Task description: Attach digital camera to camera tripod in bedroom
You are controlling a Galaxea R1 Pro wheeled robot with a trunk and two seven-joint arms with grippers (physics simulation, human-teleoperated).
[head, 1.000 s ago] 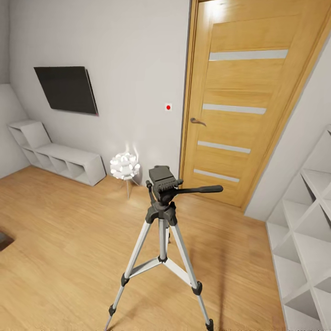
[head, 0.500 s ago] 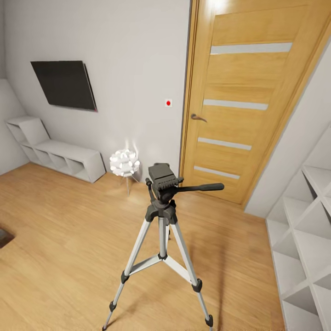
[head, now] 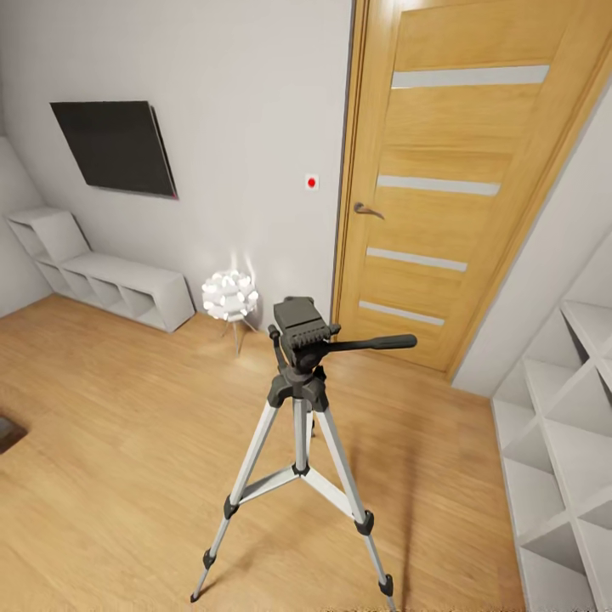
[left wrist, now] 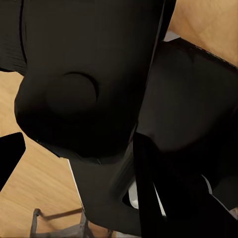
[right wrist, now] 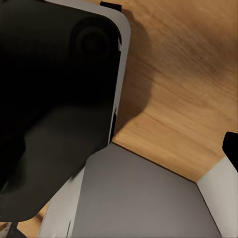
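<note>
The camera tripod (head: 298,399) stands on the wood floor in the middle of the head view, its silver legs spread. Its black head (head: 299,327) is bare on top, and the long side handle (head: 378,342) points right. The digital camera is out of view. In the left wrist view one dark fingertip (left wrist: 10,161) shows at the picture's edge, beside large black robot parts (left wrist: 84,84). In the right wrist view one fingertip (right wrist: 231,145) sits at the edge over wood floor and a grey panel (right wrist: 144,198). Nothing shows between either gripper's fingers.
An oak door with frosted strips (head: 442,187) is behind the tripod. A small white spiky-ball lamp (head: 229,297) stands by the wall. Low white cubby shelves (head: 102,285) line the left wall under a black TV (head: 115,149). More white cubbies (head: 561,442) stand close on the right.
The whole head view has shifted slightly, with the TV, door and shelves sliding up: the camera has moved. The tripod itself stands as before.
</note>
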